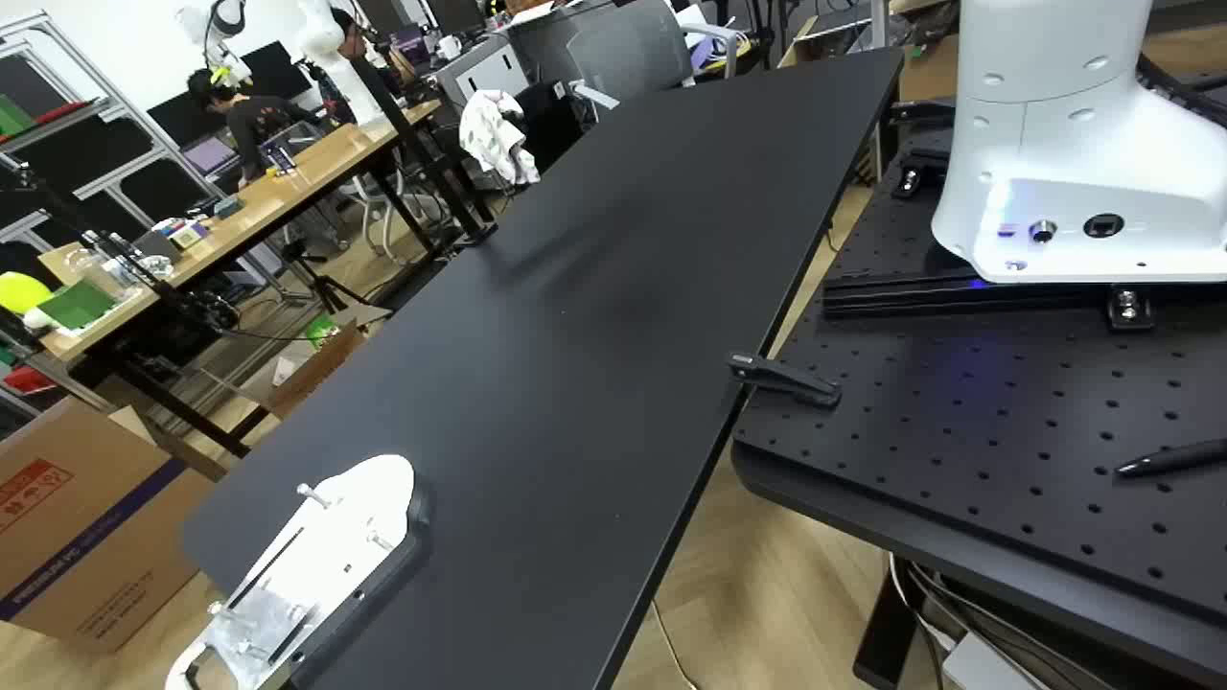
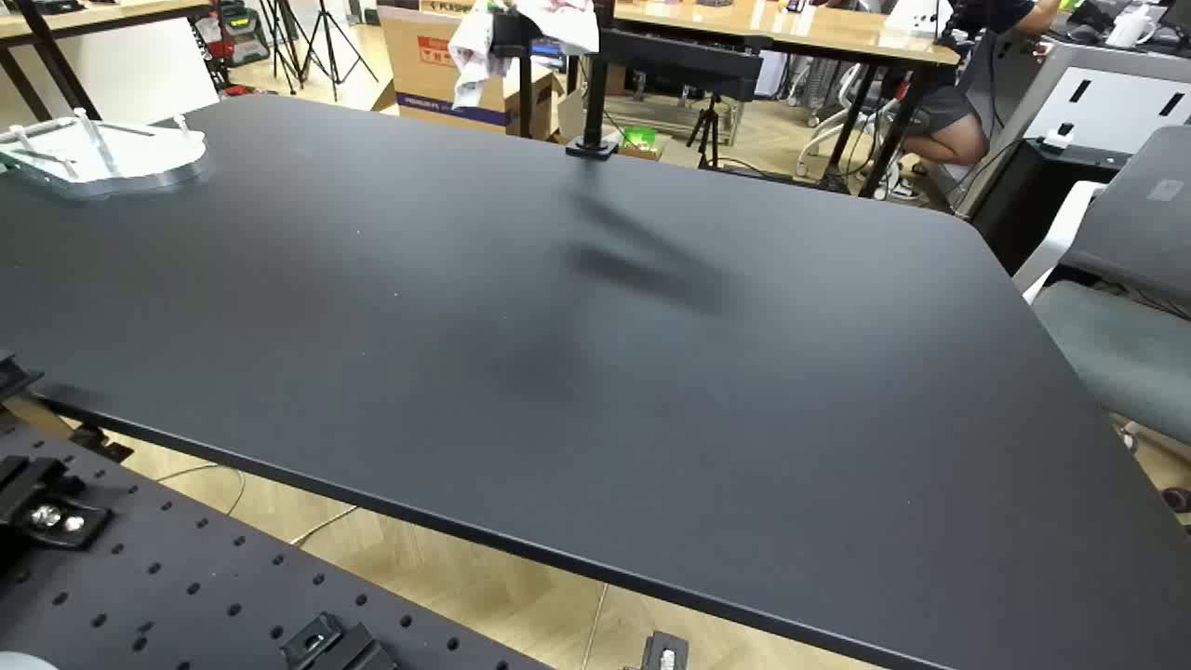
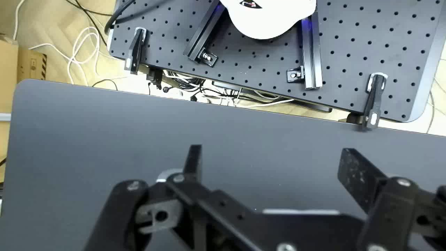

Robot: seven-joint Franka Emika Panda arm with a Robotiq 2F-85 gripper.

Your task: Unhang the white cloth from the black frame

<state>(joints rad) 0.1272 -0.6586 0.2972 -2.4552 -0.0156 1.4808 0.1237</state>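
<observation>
The white cloth (image 2: 475, 56) hangs on the black frame (image 2: 684, 63), cut off at the top of an exterior view. The frame's post (image 2: 595, 102) stands at the far edge of the black table. A white cloth also shows in an exterior view (image 1: 498, 139), to the right of the frame's post (image 1: 422, 153). How it rests there, I cannot tell. My gripper (image 3: 273, 150) shows only in the wrist view. Its two black fingers are wide apart with nothing between them, above the dark tabletop. Cloth and frame are out of the wrist view.
A white board with metal pegs lies on the table in both exterior views (image 1: 335, 537) (image 2: 102, 154). A perforated base plate (image 1: 959, 450) bears the white robot base (image 1: 1074, 192). Black clamps (image 3: 373, 101) (image 3: 136, 52) sit at the gap between plate and table (image 1: 575, 364).
</observation>
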